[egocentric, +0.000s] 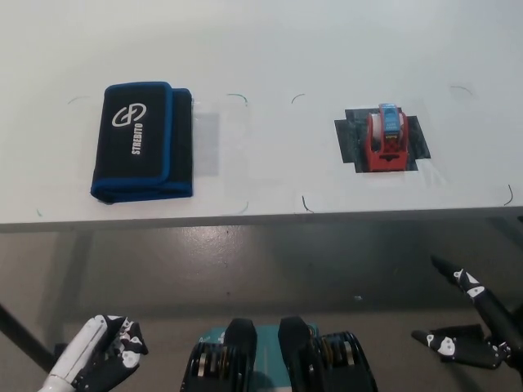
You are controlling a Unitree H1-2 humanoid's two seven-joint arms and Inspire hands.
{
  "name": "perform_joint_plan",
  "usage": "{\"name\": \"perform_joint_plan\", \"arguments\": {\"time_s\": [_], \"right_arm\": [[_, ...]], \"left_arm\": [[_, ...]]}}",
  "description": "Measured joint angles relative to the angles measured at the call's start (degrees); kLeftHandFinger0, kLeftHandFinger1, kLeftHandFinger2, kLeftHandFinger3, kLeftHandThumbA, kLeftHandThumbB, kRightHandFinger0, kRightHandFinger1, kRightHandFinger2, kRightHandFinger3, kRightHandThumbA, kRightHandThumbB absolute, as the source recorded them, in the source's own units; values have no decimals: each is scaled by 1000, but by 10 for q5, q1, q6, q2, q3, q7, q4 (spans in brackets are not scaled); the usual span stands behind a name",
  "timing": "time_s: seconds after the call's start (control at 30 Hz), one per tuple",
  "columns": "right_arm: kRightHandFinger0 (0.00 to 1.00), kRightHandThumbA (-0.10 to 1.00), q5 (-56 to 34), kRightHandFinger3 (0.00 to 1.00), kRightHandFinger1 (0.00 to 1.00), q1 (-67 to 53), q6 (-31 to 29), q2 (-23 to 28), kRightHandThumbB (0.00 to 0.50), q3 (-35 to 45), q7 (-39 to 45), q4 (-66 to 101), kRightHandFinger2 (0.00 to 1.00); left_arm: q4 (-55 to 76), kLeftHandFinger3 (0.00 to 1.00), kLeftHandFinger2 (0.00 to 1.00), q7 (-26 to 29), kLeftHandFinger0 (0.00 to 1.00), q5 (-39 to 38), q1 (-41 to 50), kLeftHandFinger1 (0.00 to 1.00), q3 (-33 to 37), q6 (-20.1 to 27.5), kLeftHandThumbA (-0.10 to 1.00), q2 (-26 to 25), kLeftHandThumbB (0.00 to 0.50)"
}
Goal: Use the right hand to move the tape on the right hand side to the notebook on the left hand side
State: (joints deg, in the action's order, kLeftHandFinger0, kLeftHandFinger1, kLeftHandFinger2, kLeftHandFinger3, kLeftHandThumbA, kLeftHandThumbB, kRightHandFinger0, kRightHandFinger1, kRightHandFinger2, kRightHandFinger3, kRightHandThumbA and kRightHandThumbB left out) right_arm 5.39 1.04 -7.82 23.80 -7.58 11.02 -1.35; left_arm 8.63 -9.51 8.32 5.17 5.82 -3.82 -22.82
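A red tape dispenser [386, 140] with a blue top stands on a black patch on the right part of the white table [270, 49]. On the left lies a black, blue-edged notebook case [143, 141] with white lettering. My black right hand [471, 320] hangs open at the lower right, below the table's front edge and well short of the tape. My white left hand [100, 351] rests at the lower left, under the table edge, fingers curled on nothing.
Thin pen marks outline squares on the tabletop around both objects. The table's front edge [261, 220] runs across the middle of the picture, with grey floor beneath it.
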Motion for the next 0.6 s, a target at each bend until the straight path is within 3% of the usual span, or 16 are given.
{"name": "perform_joint_plan", "arguments": {"time_s": [0.1,0.2,0.33,0.6], "right_arm": [[1000,848,2,1000,1000,0,-2,0,123,0,0,0,1000],[1000,833,2,1000,1000,0,-6,0,124,0,1,0,1000],[1000,870,4,1000,1000,0,-8,-1,146,0,1,-1,1000],[1000,867,7,1000,1000,-1,-9,-1,138,0,1,0,1000]], "left_arm": [[0,403,244,-2,186,0,0,161,0,0,-51,0,78],[0,414,251,-3,197,1,0,173,0,0,-9,0,80],[0,414,243,-3,183,2,0,163,0,0,-35,0,76],[0,417,240,-4,179,4,1,159,0,-1,-33,0,79]]}}
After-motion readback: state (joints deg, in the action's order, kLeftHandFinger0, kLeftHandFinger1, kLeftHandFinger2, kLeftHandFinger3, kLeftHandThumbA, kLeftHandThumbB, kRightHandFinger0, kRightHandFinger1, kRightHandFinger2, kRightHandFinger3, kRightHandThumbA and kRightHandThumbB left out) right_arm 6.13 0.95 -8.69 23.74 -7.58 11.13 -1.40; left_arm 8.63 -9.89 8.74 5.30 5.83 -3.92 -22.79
